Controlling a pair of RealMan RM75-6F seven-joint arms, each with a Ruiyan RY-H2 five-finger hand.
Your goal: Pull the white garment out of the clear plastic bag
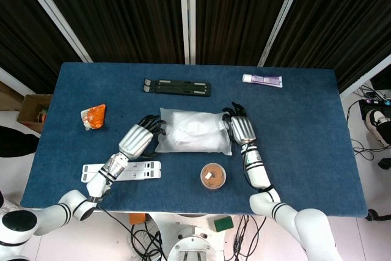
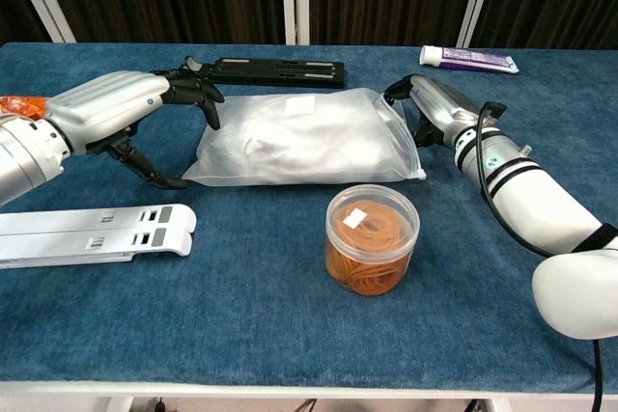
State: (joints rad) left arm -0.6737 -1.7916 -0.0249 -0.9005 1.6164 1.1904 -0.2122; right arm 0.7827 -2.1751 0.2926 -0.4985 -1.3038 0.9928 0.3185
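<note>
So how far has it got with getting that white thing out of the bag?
Barely begun. The garment is wholly inside the bag, which lies flat on the table. The right hand is at the bag's right edge and the left hand is by its left end, fingers apart. Opening and pulling remain.

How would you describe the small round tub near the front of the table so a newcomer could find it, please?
On the blue table, look just in front of the clear plastic bag. There stands a small clear round tub of orange rubber bands, the only lidded round thing.
</note>
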